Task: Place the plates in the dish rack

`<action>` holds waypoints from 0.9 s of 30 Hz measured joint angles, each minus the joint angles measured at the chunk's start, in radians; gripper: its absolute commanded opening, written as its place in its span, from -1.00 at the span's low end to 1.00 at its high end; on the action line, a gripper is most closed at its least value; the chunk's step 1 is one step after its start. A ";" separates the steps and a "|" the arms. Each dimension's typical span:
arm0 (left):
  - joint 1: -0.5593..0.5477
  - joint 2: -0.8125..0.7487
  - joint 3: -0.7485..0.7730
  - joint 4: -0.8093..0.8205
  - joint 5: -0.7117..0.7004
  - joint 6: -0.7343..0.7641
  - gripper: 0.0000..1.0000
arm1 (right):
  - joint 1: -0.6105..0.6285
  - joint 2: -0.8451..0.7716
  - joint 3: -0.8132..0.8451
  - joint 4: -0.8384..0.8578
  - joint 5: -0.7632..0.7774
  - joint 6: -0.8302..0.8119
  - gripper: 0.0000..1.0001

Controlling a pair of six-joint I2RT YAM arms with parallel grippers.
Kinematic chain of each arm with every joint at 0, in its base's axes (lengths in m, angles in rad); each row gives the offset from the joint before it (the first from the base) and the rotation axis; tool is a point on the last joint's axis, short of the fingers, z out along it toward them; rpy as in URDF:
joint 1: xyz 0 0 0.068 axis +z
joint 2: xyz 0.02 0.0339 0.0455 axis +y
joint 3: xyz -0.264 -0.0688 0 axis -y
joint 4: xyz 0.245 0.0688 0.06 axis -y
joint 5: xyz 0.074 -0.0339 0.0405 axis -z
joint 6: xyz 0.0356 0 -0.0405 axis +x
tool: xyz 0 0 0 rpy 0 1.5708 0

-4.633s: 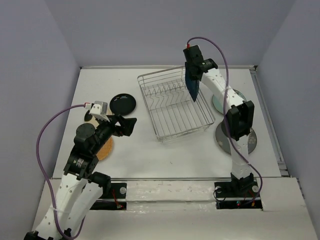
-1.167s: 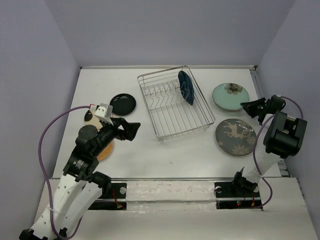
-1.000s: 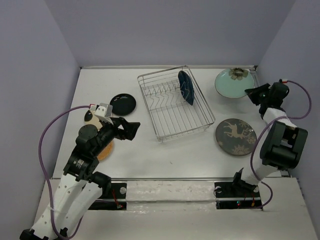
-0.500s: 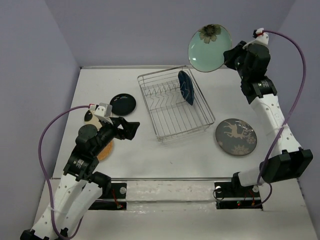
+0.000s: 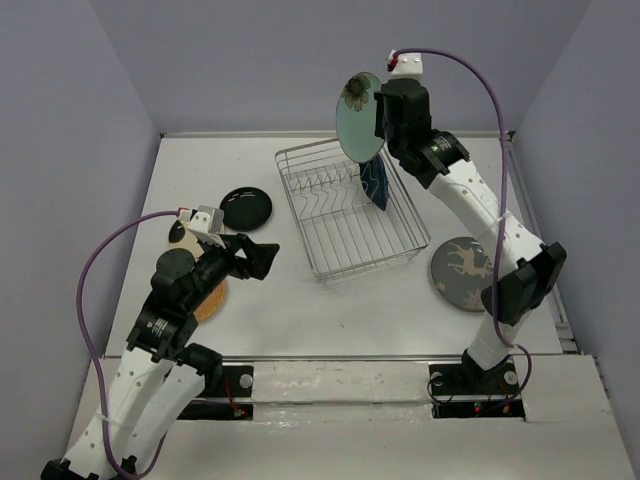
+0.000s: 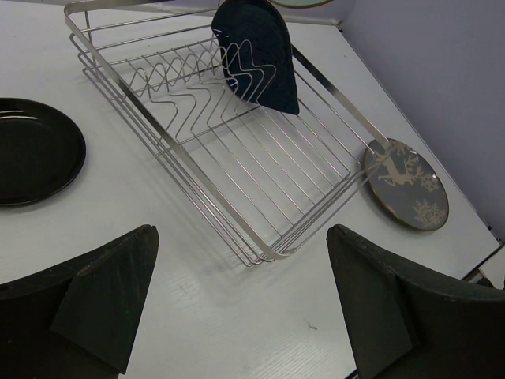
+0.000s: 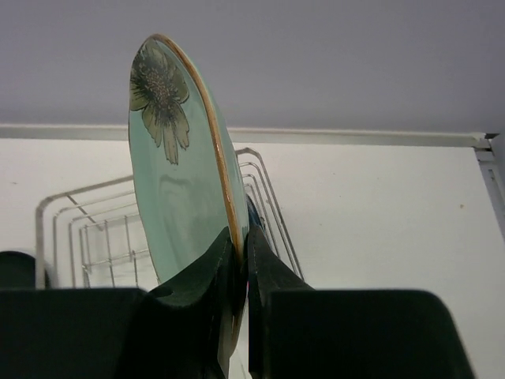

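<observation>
Pinching the pale teal flower plate by its rim, the right gripper has swung it from upper right to upright above the dish rack, beside the slotted dark blue plate; lowering likely follows. Left gripper gapes wide, idle.

My right tool pinches the pale teal flower plate at its lower rim, holding it on edge, nearly upright. Beyond it I see the dish rack on the white table.

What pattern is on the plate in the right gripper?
Pale teal plate with a dark flower near its rim; clearest in right wrist view.
</observation>
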 measured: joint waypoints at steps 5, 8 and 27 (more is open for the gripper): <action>0.000 0.000 0.000 0.000 0.000 0.000 0.98 | 0.058 0.095 0.048 -0.037 0.106 -0.097 -0.86; 0.000 0.000 0.000 0.000 0.001 0.000 0.98 | 0.077 0.133 0.064 -0.040 0.148 -0.146 -0.86; 0.000 0.000 0.000 0.000 0.002 0.000 0.98 | 0.084 0.209 0.064 -0.038 0.243 -0.236 -0.87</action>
